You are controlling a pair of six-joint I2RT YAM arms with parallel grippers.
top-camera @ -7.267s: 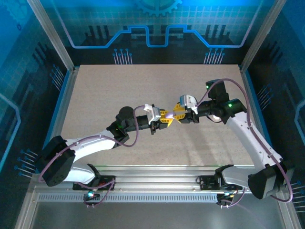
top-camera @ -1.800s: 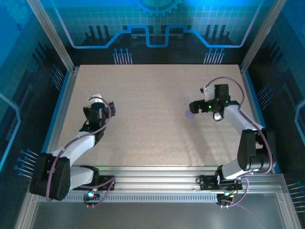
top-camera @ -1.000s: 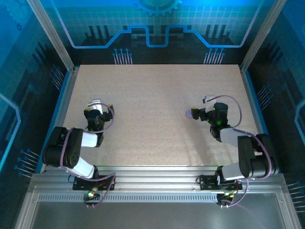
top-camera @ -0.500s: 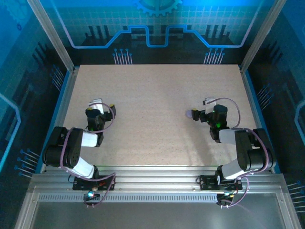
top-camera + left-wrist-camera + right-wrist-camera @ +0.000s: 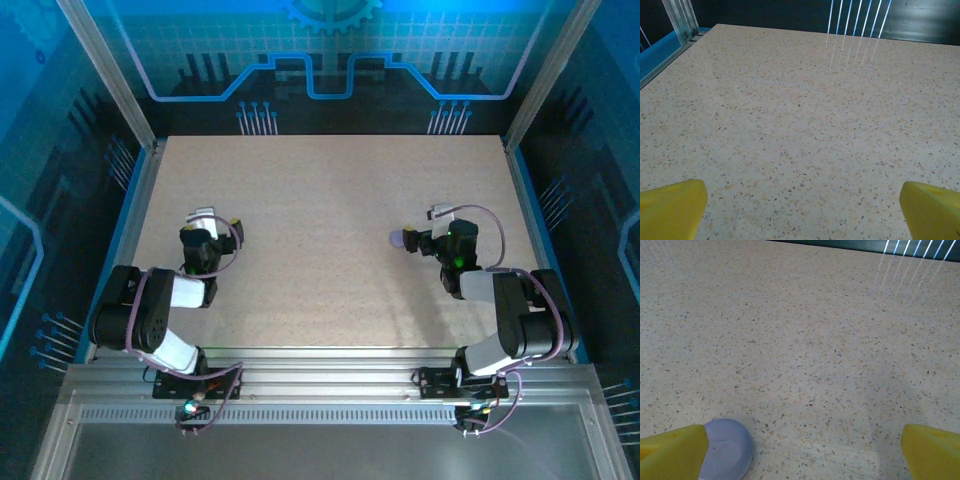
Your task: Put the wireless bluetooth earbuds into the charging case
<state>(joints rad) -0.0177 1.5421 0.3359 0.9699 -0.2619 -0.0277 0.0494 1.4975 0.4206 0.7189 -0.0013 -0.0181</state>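
**Setting:** enclosed robot test cell, laboratory type.

- **Tabletop**: square slab, speckled beige, stone-look finish.
- **Frame posts**: aluminium profile, rising from the tabletop's two far corners.
- **Wall panels**: behind and to both sides of the tabletop. Blue print of grid, circuit traces and a gear emblem.
- **Rail**: slotted metal, along the tabletop's near edge, with a grey metal deck below it.
- **Left arm**, **right arm**: white and black, based at the rail, one toward each near corner of the tabletop.
- **Cables**: purple, looped along both arms.
- **Status lights**: green, at the arm bases by the rail.
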